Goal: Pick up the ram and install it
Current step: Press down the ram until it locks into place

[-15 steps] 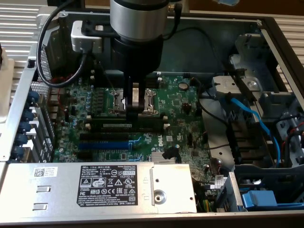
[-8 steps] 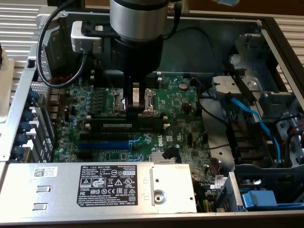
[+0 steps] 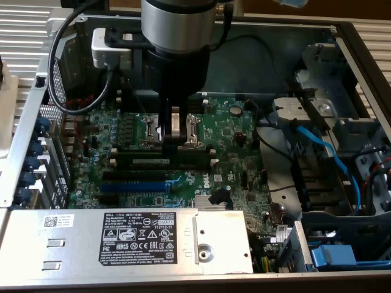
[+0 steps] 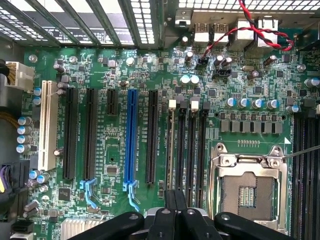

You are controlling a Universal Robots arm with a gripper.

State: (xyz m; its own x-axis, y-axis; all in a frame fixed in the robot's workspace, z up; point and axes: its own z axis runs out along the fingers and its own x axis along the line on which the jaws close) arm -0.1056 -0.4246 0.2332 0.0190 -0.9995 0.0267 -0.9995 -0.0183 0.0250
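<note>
The ram (image 3: 160, 160), a dark-green stick with a white label, stands on edge in one of the black memory slots (image 3: 165, 151) in front of the CPU socket (image 3: 170, 129). In the wrist view it shows edge-on as a thin pale line (image 4: 171, 150) in the slot next to the black expansion slot (image 4: 151, 135). My gripper (image 3: 174, 140) hangs straight over the ram's middle with its dark fingers (image 4: 176, 212) pressed together. The fingertips sit right at the ram's top edge. Whether they touch it does not show.
The open case holds the motherboard (image 3: 232, 152), a blue expansion slot (image 3: 131, 185) and a silver power supply (image 3: 128, 238) along the front. Blue cables (image 3: 333, 159) and a drive cage lie at the exterior view's right. A black cable (image 3: 58, 61) loops beside my wrist.
</note>
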